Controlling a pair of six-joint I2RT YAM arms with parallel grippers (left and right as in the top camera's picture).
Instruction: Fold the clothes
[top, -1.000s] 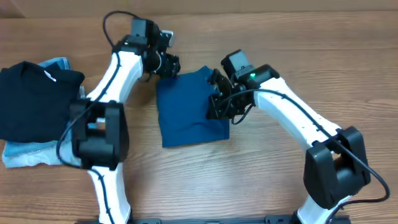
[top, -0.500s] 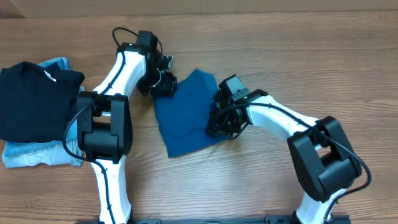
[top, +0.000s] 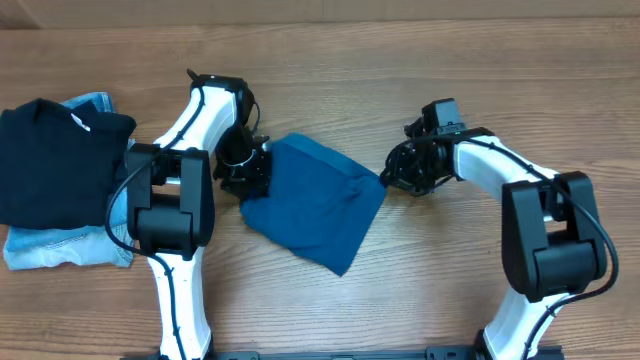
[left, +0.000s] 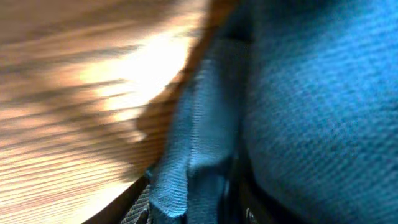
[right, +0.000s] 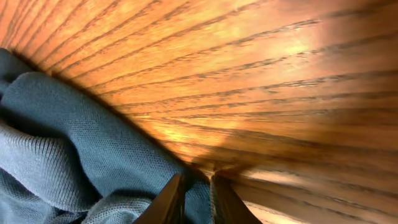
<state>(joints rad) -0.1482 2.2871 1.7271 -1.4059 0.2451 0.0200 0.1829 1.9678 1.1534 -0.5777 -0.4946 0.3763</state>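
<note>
The clothes (top: 318, 212) lie rumpled, well right of the black garment (top: 55, 160). The left gripper (top: 246, 172) touches their nearer edge, its grip unclear. The right gripper (top: 402, 180), fingers narrow, pinches the corner farthest from that garment.

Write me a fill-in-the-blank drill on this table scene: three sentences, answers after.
1. The teal garment lies on a table made of ___.
2. The black garment lies on top of light blue ___.
3. Seen from overhead, the left gripper is at the teal garment's ___ edge.
Missing words: wood; jeans; left.
</note>
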